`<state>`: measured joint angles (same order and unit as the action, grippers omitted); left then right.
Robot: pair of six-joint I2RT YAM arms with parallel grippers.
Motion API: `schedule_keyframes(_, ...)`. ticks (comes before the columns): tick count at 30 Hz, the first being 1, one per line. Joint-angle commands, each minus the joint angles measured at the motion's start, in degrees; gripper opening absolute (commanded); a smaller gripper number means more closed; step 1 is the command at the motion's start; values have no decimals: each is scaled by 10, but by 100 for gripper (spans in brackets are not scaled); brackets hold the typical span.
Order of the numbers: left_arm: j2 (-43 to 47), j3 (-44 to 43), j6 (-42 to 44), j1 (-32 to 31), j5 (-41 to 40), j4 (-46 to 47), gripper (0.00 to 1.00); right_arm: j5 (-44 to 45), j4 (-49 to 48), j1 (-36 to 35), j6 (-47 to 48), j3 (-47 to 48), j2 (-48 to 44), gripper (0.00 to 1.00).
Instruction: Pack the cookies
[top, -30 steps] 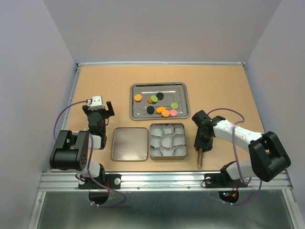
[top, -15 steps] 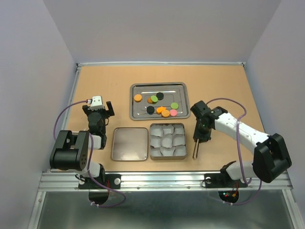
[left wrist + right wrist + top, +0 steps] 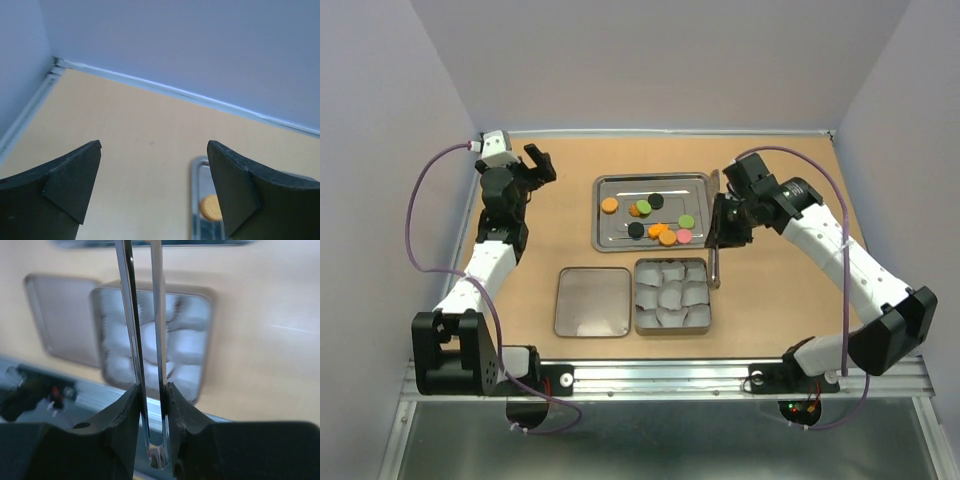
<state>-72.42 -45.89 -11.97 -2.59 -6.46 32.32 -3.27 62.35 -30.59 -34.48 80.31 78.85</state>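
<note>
Cookies (image 3: 657,231): nine flat discs (orange, black, green, pink), all on the steel tray (image 3: 692,190) at far-centre of the table (image 3: 790,180). Pink one sits at the near-right of the group, touching an orange one.

Near of the tray, the tin (image 3: 636,295) is filled w/ white paper cups (image 3: 670,295). Its lid (image 3: 592,301) lies flat just left of it.

Right gripper (image 3: 725,232) hangs just beside the tray's right rim, fingers clenched on metal tweezers (image 3: 716,268).
- Top view: blades point toward the near side, w/ tips by the tin's far-right corner. Can't tell if they touch it.
- Right wrist view: gives the grip detail. Two thin blades are pinched between the black pads (image 3: 125,410), w/ a narrow gap between the blades. Tin w/ cups and lid show blurred behind them. Tweezer tips run out of frame at the top.

Left gripper (image 3: 536,165) is up at far-left of the table, well apart from the tray, fingers released and holding nothing.
- Top view: shows approx where it hangs, but the gap is hard to read.
- Left wrist view: settles it. Fingers are spread wide, w/ bare table and the far wall between them. It also catches the tray's far-left corner and one orange cookie (image 3: 211,207) at the bottom edge.

Neither wrist view shows the other cookies; only the top view has the whole group.
</note>
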Motion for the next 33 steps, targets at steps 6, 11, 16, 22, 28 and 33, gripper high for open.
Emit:
schedule_keyframes(6, 42, -17, -201, 10, 290, -199, 99, -338, -42, -15, 92, 158, 152, 33)
schedule_keyframes(11, 76, -50, -139, 10, 282, -303, 99, -274, 8, -17, 93, 201, 213, 36)
schedule_keyframes(16, 101, -49, -132, 10, 276, -352, 99, -207, 13, -25, 64, 229, 243, 43)
schedule_keyframes(22, 108, -54, -127, 9, 274, -381, 99, -172, 13, -27, 37, 245, 258, 52)
schedule_keyframes(28, 100, -59, -125, 8, 273, -388, 99, -137, 18, -28, 31, 271, 278, 51)
schedule_keyframes(33, 98, -70, -119, 7, 266, -399, 99, -117, 33, -28, 28, 322, 297, 49)
